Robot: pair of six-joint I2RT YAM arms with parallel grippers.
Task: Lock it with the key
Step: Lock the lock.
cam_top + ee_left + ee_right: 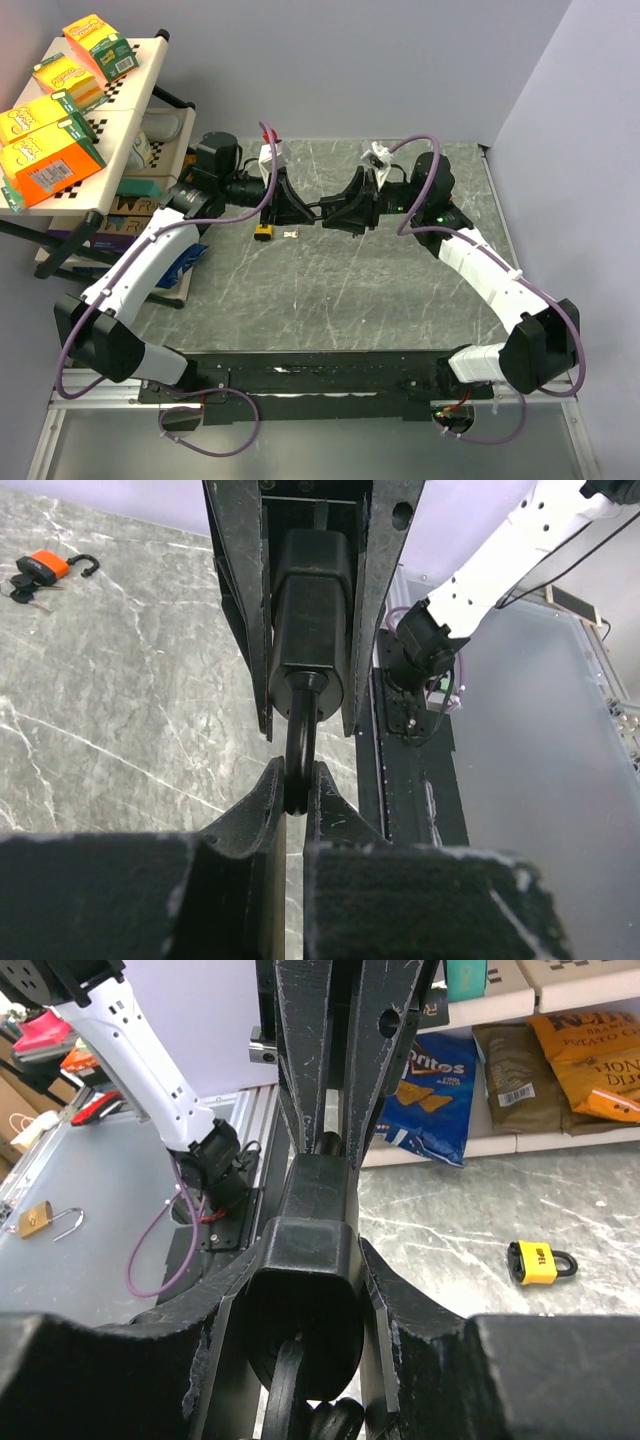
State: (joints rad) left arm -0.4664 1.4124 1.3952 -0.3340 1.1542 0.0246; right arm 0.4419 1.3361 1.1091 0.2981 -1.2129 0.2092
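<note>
A black padlock [312, 600] is held in the air between my two grippers over the middle of the table. My left gripper [298, 792] is shut on its shackle [298, 742]. My right gripper [305, 1260] is shut on the padlock's body [305, 1305], its fingers [300, 1050] along both sides. A dark flat piece, seemingly a key [287, 1390], sticks out of the body's end facing the right wrist camera. In the top view the left gripper [303, 212] and the right gripper [337, 212] meet tip to tip, and the padlock is partly hidden between them.
A yellow padlock [264, 233] and a small silver key [290, 234] lie on the table just below the grippers. An orange padlock with keys [45, 568] lies on the marble. A shelf rack [110, 120] with snack boxes stands at the left. A brass padlock [35, 1218] lies off the table.
</note>
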